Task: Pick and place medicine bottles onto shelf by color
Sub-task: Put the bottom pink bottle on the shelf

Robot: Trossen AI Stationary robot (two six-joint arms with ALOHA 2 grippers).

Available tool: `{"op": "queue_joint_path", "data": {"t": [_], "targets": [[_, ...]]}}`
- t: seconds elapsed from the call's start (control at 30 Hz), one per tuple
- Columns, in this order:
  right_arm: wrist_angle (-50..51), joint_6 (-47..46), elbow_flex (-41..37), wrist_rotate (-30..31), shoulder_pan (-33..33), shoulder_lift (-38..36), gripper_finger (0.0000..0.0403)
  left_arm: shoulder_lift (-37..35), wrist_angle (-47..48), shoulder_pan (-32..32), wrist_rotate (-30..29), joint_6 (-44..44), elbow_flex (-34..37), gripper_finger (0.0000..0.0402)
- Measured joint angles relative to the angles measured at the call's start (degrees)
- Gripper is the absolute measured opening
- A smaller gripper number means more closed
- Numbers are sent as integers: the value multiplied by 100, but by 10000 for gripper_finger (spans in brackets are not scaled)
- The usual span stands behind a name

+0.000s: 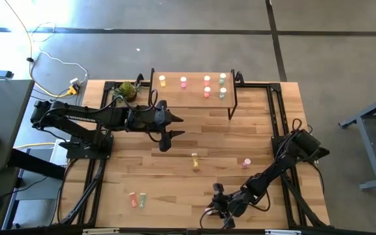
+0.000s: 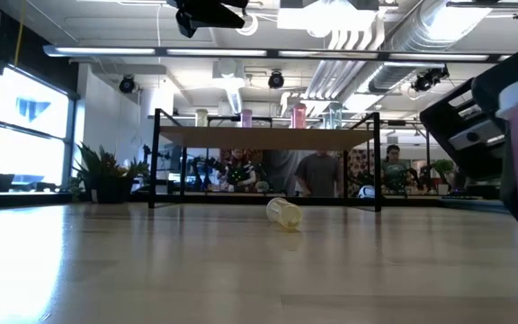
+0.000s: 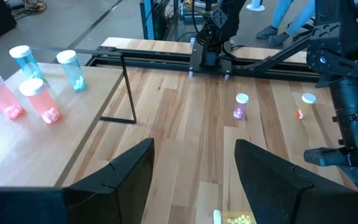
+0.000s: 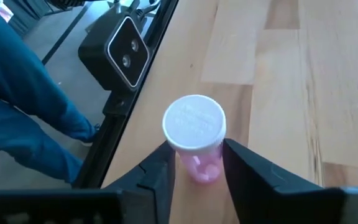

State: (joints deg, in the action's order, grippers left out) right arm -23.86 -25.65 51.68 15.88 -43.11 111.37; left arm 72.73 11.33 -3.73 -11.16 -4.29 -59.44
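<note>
Counted six medicine bottles standing on the shelf: one yellow at the left end, pinks and a red in the middle, two greenish at the right end. Looked grouped by colour, so judged that part done. Judged the task roughly halfway. Found five more down on the counter, not yet shelved. Saw a yellow bottle tipped on its side mid-counter, well short of the shelf. Saw a second pink bottle to its right and a loose pair lying near the front left. Found the fifth, a pink bottle with a white cap, upright at the counter's front edge on the right side. Caught the right end effector grasping it, one finger pressed against each side. Could not see any gap under the bottle, so took it as not lifted. Found the left end effector released and empty, fingers partly open, hovering mid-counter just in front of the shelf. Judged what was left: carry the gripped pink one up beside the other pinks, then fetch the other four.
</note>
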Motion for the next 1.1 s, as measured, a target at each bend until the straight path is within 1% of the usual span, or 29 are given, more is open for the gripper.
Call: {"op": "queue_joint_path", "data": {"t": [0.27,0.4,0.57,0.67,0.77,0.9,1.1], "targets": [[-15,-45,0,-107,41,-4,85,0,2,0,0,-1,0,216],[-15,-262,0,-107,39,-4,81,0,7,0,0,-27,0,216],[-54,-368,0,-114,39,-4,80,0,216,0,36,-366,0,216],[-68,-630,0,-65,39,-30,79,0,482,0,214,-604,0,216],[-84,-877,0,50,39,-104,79,0,798,3,511,-805,0,216],[-82,-1124,0,475,39,-305,79,0,1225,56,824,-861,0,216],[-90,-1597,0,1392,39,-676,79,0,1462,183,888,-778,0,216]]}}
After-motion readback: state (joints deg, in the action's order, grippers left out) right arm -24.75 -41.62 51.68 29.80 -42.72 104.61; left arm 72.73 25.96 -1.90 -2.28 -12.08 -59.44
